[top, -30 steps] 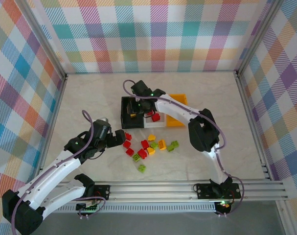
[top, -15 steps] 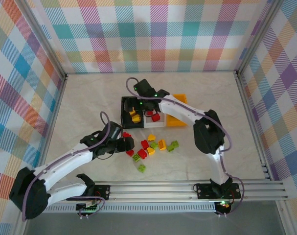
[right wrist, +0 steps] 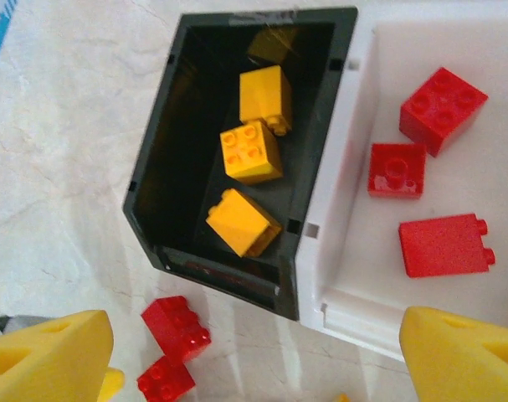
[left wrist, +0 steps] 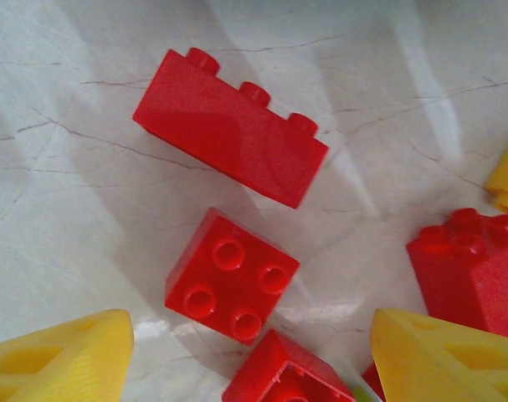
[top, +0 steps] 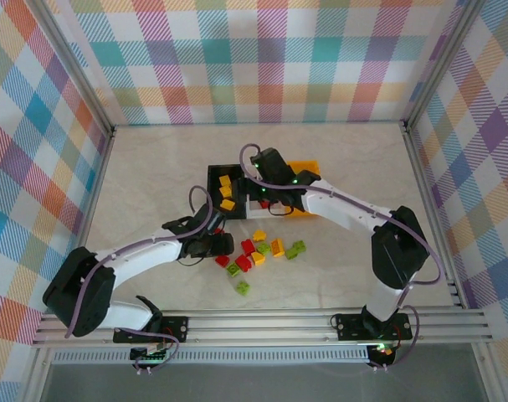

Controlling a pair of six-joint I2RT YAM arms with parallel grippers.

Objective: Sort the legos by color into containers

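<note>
Jaws of left gripper (left wrist: 254, 368) gape empty by lower-centre red lego (left wrist: 231, 289); right gripper (right wrist: 254, 356) gapes empty near black bin (right wrist: 174, 151).

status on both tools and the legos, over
Left tool open over red square lego. Right tool open, empty, near black bin holding yellow legos. Long red lego close beside it.

On the marbled table (left wrist: 86, 209), a long red brick (left wrist: 230, 138) lies just beside a square red brick (left wrist: 231, 276); yellow fingertips (left wrist: 57, 360) stand apart, flanking a third red brick (left wrist: 287, 381).
</note>
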